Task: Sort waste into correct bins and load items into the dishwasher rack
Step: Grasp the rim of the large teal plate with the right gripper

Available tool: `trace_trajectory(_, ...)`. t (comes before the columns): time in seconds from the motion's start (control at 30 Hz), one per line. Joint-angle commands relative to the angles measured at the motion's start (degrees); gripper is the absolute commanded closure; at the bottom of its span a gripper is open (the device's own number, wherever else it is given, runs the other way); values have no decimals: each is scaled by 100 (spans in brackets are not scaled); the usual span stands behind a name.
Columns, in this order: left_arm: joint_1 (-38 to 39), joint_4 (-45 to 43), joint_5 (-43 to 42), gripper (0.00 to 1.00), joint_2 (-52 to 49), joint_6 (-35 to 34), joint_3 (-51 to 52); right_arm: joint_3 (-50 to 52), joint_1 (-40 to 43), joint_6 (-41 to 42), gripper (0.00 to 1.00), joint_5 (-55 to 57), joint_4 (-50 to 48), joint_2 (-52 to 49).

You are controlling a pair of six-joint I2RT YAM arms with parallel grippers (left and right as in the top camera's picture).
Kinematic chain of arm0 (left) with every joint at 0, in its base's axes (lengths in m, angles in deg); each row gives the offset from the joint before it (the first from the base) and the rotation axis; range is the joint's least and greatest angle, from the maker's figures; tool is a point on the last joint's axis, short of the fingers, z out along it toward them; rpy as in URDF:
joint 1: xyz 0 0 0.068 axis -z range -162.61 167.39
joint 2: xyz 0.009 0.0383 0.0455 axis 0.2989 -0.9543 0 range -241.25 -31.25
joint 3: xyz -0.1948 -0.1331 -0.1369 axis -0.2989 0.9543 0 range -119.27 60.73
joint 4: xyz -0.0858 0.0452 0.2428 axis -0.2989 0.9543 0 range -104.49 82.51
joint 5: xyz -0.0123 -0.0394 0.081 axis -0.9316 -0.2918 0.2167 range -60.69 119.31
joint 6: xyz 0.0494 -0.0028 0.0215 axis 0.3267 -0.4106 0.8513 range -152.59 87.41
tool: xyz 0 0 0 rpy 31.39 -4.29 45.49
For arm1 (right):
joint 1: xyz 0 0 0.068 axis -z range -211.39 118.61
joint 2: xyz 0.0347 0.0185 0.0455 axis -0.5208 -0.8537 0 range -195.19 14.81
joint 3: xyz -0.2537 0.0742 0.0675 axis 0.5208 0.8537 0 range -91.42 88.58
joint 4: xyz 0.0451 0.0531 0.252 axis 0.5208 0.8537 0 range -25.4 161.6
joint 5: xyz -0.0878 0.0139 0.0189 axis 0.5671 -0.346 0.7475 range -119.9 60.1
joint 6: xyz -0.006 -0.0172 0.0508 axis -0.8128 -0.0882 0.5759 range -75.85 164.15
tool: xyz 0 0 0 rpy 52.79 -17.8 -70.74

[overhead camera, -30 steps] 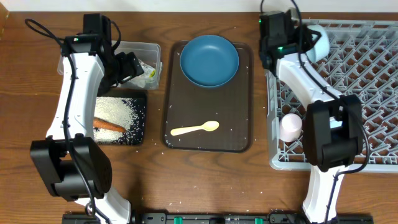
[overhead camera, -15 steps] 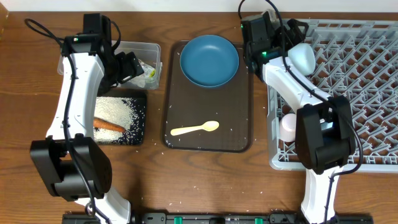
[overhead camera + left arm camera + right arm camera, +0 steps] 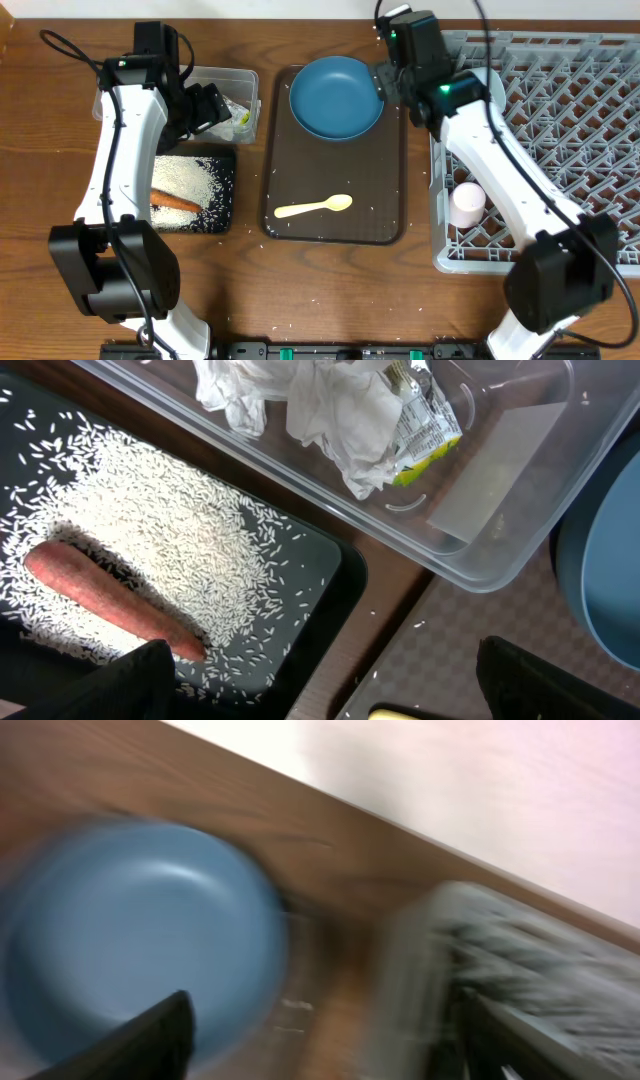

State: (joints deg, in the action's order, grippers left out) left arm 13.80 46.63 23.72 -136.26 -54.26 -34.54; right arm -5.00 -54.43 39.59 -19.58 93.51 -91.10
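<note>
The dark-blue plate and the pale yellow spoon lie on the brown serving tray. My right gripper hangs open at the plate's right edge, between the plate and the grey rack; its view is blurred and nothing is between its fingers. A pinkish-white cup sits in the rack's front left. My left gripper is open and empty over the seam between the clear tub and the black tray. Tissues and a wrapper are in the tub; a carrot and rice are on the black tray.
Loose rice grains dot the brown serving tray and the wood around it. The clear tub and black tray stand at the left, close against the serving tray. The rack's wall rises just right of my right gripper.
My right gripper has opened, left a pale bowl in the rack's back left corner and swung left to the plate's right edge. The left arm has not moved.
</note>
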Motion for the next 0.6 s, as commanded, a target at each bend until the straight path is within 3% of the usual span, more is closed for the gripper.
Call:
trace_trajectory(0.0, -4, 13, 94, 2, 22, -4, 44, 24, -66, 1290, 24, -1687, 50, -133)
trace_trajectory(0.3, -4, 13, 94, 2, 22, -7, 44, 50, -39, 3178, 38, -949, 164, -1169)
trace_trajectory(0.4, -4, 13, 94, 2, 22, -4, 44, 50, -24, 3348, 46, -951, 262, -1414)
trace_trajectory(0.57, -4, 13, 94, 2, 22, -7, 44, 52, -17, 3342, 48, -874, 431, -1613)
